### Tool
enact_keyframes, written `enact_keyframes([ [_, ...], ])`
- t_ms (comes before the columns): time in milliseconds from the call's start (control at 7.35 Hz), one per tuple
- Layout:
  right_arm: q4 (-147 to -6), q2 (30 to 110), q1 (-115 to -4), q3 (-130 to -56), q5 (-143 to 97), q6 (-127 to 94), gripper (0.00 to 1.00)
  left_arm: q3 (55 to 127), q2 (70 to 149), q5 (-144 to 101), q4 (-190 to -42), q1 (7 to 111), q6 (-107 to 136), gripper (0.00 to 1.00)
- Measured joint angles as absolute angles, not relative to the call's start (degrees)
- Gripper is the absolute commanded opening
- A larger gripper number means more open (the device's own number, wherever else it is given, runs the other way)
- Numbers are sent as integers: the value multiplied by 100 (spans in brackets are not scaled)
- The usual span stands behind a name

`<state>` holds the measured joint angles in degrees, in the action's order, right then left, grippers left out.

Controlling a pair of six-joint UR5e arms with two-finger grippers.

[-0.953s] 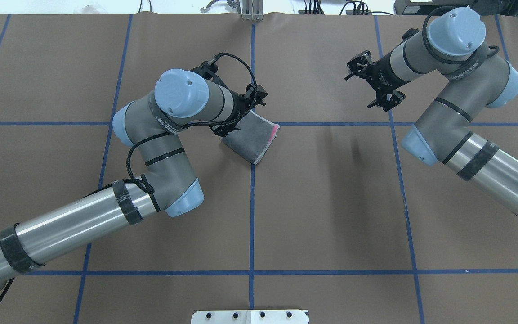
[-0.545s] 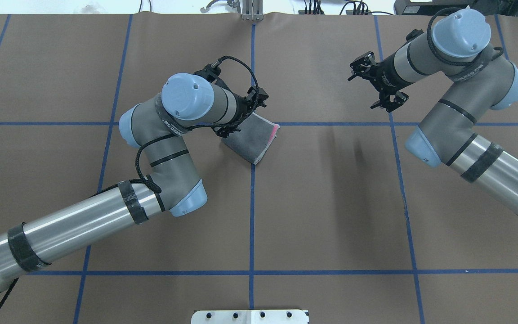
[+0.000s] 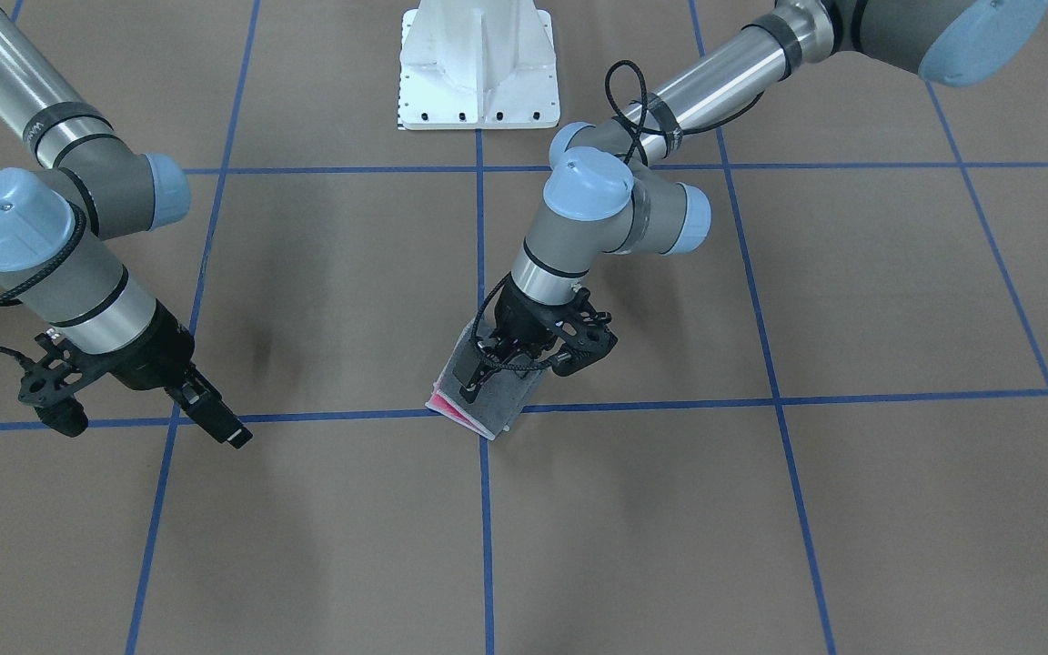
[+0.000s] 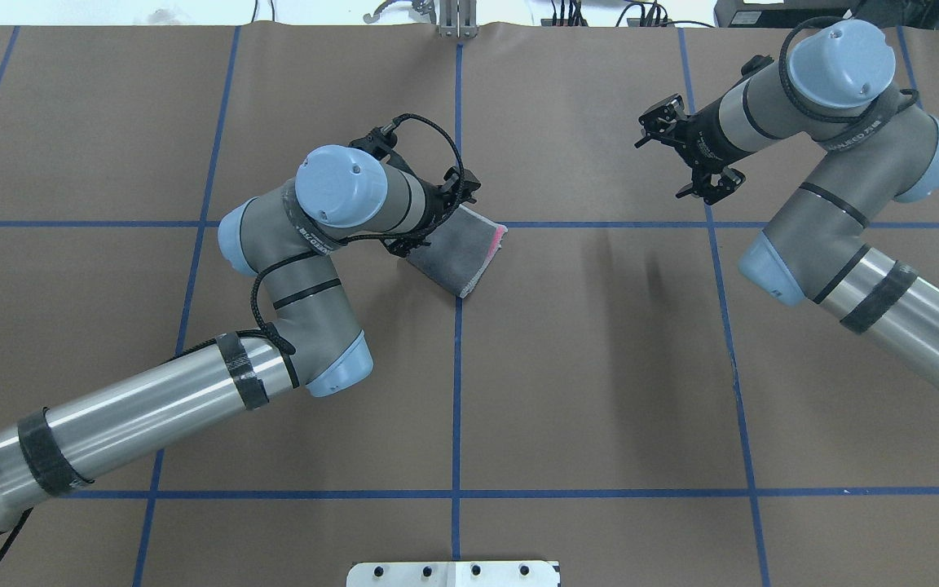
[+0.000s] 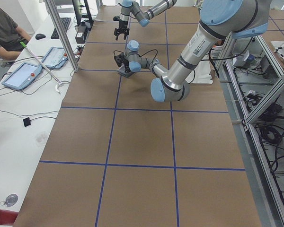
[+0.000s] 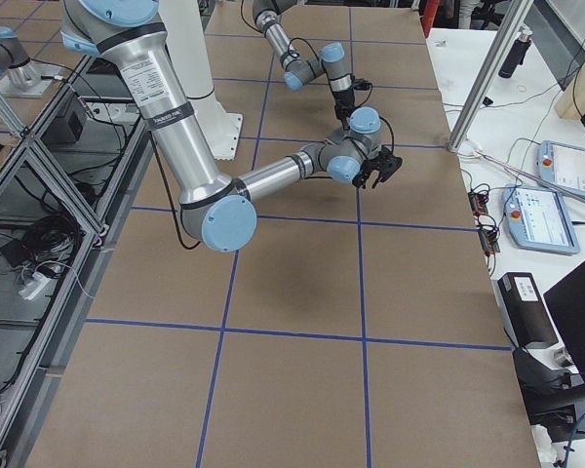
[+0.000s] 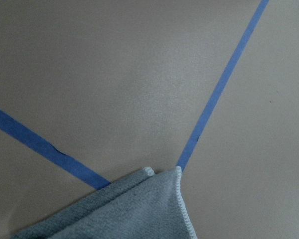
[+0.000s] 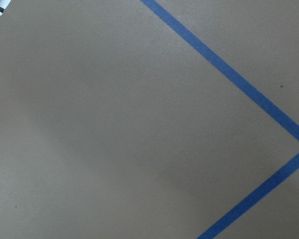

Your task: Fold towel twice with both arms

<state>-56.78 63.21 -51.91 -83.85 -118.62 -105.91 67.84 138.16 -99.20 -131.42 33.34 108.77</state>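
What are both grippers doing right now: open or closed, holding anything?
Left gripper: open, over the folded towel, not gripping it.
Right gripper: open, empty, well away from the towel.

Left arm, right arm: silver tubes, grey joints, light blue caps, black cables.

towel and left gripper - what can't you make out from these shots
- towel: in the overhead view the left gripper covers one end.
- contact: in the front-facing view the gripper's body hides whether it touches the cloth; the left wrist view shows no fingers.
- layers: only a pink edge shows, too small to count folds.
- side views: towel too small.
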Motion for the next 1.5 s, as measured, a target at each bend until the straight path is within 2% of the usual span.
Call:
enact_keyframes([
  [545, -5678, 6328, -5180, -8392, -11837, -10591, 100, 7375, 13165, -10182, -13110, 3337, 10863, 100],
  [1497, -5682, 6181, -4987, -8382, -11750, -10659, 100, 7957, 13107, -10394, -12666, 3468, 10863, 98],
])
